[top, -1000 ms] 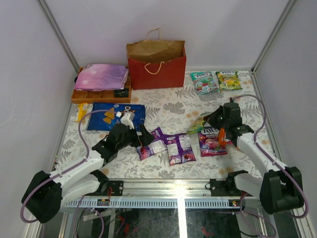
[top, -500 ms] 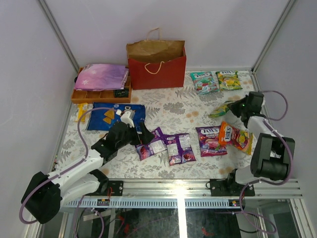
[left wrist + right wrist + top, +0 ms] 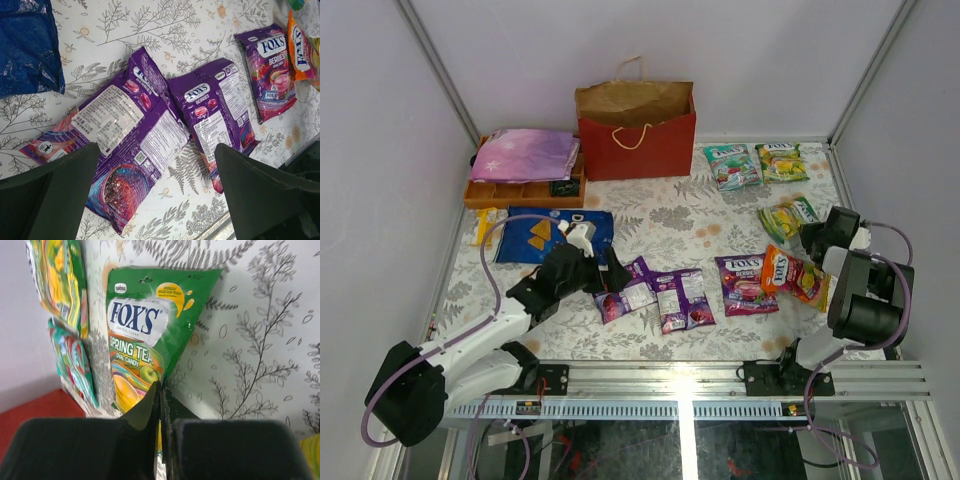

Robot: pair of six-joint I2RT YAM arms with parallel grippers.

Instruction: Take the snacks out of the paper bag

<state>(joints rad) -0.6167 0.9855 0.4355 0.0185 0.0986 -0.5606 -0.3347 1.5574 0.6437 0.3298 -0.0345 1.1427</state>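
Counter [image 3: 720, 215]: pale cloth with a grey leaf print, boxed in by white walls [image 3: 790, 60] with metal posts in the far corners.

Paper bag [image 3: 637, 135] stands upright at top centre against the back wall, mouth open, cord handles loose. Left of it is an orange tray [image 3: 520, 192] with a starry pouch [image 3: 525, 153] on top.

Snacks lie flat on the cloth. The Doritos bag [image 3: 545, 235] is at centre left, below the tray. Two purple packets [image 3: 630, 288] [image 3: 683, 298] are at lower centre, a berry packet [image 3: 748, 283] is to their right, and an orange packet [image 3: 790, 275] overlaps its right edge. A teal packet [image 3: 732, 165] and a yellow-green packet [image 3: 781, 160] sit side by side at upper right.

Left gripper [image 3: 156, 165] is wide open and hangs over the purple pair, holding nothing. Its arm crosses the lower corner of the Doritos bag.

Right gripper [image 3: 159, 390] is at the right edge with its jaws closed, pinching the near edge of a green packet [image 3: 145, 335], which lies on the cloth.
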